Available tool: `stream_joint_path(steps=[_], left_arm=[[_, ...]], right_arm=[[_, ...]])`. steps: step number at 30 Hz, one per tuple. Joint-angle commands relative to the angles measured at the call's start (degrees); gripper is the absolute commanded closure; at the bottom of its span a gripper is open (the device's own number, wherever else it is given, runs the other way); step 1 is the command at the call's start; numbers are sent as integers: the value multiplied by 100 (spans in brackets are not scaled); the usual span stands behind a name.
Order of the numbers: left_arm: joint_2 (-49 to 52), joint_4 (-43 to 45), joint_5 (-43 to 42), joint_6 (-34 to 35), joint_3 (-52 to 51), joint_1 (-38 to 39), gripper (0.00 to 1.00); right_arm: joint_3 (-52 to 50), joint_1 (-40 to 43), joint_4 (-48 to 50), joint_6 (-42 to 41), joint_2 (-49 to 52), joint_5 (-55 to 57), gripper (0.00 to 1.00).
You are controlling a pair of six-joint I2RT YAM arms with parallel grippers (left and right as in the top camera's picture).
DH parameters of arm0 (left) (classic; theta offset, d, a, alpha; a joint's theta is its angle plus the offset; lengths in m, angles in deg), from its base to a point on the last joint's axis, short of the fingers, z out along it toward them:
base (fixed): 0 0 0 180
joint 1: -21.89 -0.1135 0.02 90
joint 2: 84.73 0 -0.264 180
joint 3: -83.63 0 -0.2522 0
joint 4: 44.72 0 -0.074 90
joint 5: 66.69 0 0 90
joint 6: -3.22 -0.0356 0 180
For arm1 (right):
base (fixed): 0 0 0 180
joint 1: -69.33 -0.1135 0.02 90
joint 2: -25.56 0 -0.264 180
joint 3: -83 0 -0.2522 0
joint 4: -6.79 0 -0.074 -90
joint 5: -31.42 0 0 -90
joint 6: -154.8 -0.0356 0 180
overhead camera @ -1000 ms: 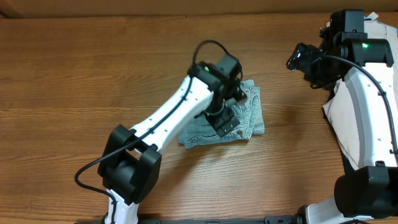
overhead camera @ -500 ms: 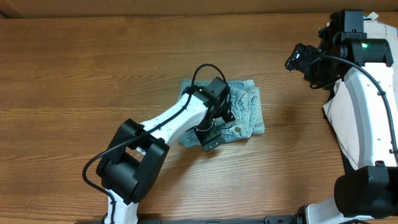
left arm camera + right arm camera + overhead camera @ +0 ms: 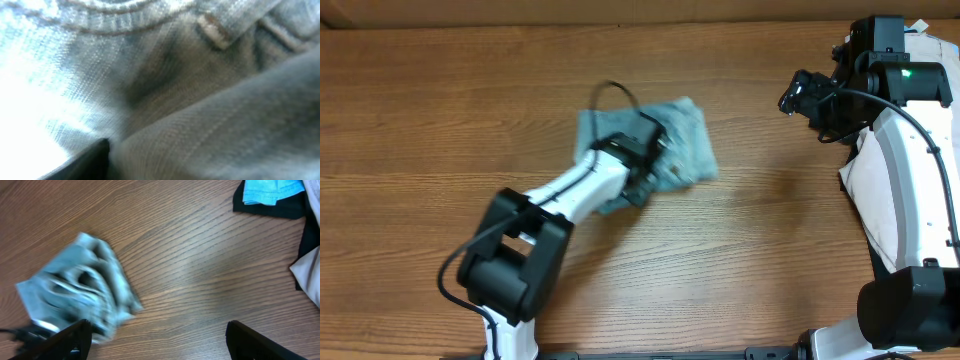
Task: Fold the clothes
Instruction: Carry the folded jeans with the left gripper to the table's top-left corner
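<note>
The light-blue denim shorts (image 3: 685, 140) lie bunched and motion-blurred on the wooden table (image 3: 440, 120), a little left of centre. My left gripper (image 3: 645, 180) presses into their near-left edge and is closing on a fold of the denim. In the left wrist view the denim (image 3: 200, 100) fills the frame, with one dark finger (image 3: 90, 160) at the bottom left. My right gripper (image 3: 800, 95) hovers at the far right, well away from the shorts. In the right wrist view it (image 3: 160, 340) is open with bare wood between its fingers, and the shorts (image 3: 80, 290) show at the left.
A beige garment (image 3: 860, 180) lies under the right arm at the table's right edge. The right wrist view shows a bright blue garment (image 3: 270, 190) on a black one (image 3: 265, 207), with pale cloth (image 3: 310, 275) beside them. A cardboard wall (image 3: 620, 10) runs along the back.
The left gripper came down onto the shorts and began to close, and shifted them to the left, so they now look bunched and blurred. The right arm has not moved.
</note>
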Motion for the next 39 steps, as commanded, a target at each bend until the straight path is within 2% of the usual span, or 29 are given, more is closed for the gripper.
stream_joint_path(steps=[1,10,14,18,29,30,31,33,34,37,39], left_arm=[[240,173,732,1287,-164,-804,65],[240,1182,717,2170,-164,-2546,87],[262,1827,667,2750,-164,-3316,93],[411,2629,520,3191,-162,-3888,95],[1360,4286,319,3200,254,-4747,95],[1423,4424,321,3198,306,-4769,89],[1495,4597,321,3195,369,-4778,72],[1598,4920,286,3143,516,-4776,14],[1602,4981,184,3025,608,-4776,0],[1574,4680,-122,2468,1075,-4776,0],[1502,4015,-153,2328,1532,-4776,0]], right_arm=[[9,7,13,33,-13,-31,11],[2,4,7,33,-13,-31,11],[2,4,7,33,-15,-31,11],[0,4,7,33,-15,-31,11],[-2,4,-9,35,-13,-31,11],[-2,4,-4,35,-13,-31,11],[-2,4,7,35,-13,-31,11],[-2,4,13,33,-13,-31,11],[-2,4,9,33,-13,-31,11],[-2,4,7,33,-13,-31,11],[-2,4,7,33,-13,-31,11]])
